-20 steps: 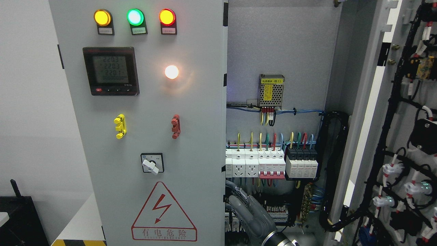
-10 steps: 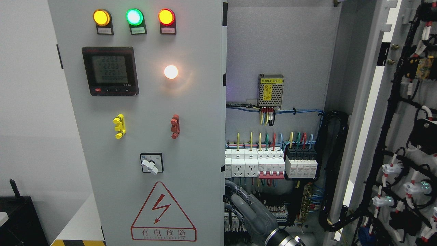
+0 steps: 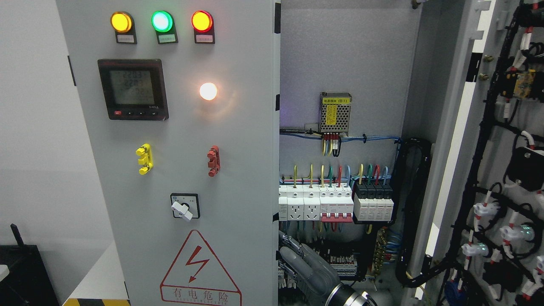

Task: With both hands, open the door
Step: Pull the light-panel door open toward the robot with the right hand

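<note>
Head view shows a grey electrical cabinet with two doors. Left door is only slightly ajar, its face full of lamps, a meter and a warning triangle. Right door is swung wide open, wiring on its inner side showing.

One robot hand sits low in the opening, right by the inner edge of the left door. Its wrist exits at the bottom edge a bit right of middle, so I'd call it the right hand, though that's not dead certain. Fingers are fairly straight and relaxed, holding nothing; they look to be just beside the door edge, maybe touching. No left hand anywhere.

Risk-wise: the hand is just in front of live-looking terminals and loose wires. If the fingers slide inward instead of catching the door edge, they could snag a cable or knock the breakers. A weak hold could also slip off the thin edge.

Can't see the fingertips' contact point clearly, and the forearm is cut off by the frame.
</note>
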You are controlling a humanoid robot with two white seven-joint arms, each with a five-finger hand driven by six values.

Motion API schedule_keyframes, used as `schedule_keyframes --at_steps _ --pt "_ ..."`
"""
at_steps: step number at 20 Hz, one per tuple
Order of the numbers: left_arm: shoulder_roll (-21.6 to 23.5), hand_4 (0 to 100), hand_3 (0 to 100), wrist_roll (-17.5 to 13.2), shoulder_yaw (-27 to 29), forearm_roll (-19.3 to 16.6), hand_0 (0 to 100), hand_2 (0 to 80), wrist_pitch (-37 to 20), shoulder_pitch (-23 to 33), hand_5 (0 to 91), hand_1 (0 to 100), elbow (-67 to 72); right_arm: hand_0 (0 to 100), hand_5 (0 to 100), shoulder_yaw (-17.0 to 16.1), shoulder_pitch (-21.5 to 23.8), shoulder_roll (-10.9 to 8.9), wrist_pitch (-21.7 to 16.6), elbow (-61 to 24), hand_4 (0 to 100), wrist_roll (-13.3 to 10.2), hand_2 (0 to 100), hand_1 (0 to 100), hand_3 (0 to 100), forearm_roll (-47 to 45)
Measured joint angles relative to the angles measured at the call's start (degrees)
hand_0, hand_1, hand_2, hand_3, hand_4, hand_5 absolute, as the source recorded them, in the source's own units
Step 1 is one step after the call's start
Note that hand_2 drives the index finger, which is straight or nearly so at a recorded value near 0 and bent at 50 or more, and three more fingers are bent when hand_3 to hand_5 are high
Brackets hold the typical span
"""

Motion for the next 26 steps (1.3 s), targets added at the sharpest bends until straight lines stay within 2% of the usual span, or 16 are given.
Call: schedule_keyframes --at_steps 8,19,26 --pt "0.0 0 0 0.1 0.0 0.0 12 0.0 0.0 0.0 0.0 39 0.0 12 0 2.0 0.6 -0.17 1.2 -2.3 0 1.9 0 39 0 -2.8" --pt "0.0 0 0 0.2 0.0 0.0 12 0.0 0.0 0.0 0.0 39 0.0 12 0 7.0 1.5 -0.24 6.2 -8.9 0 2.1 0 39 0 -9.5" --pt "0.0 0 0 0.2 0.0 0.0 12 0.0 0.0 0.0 0.0 39 0.0 12 0 11.6 2.1 0.71 7.5 -13.8 0 2.2 0 39 0 -12.6"
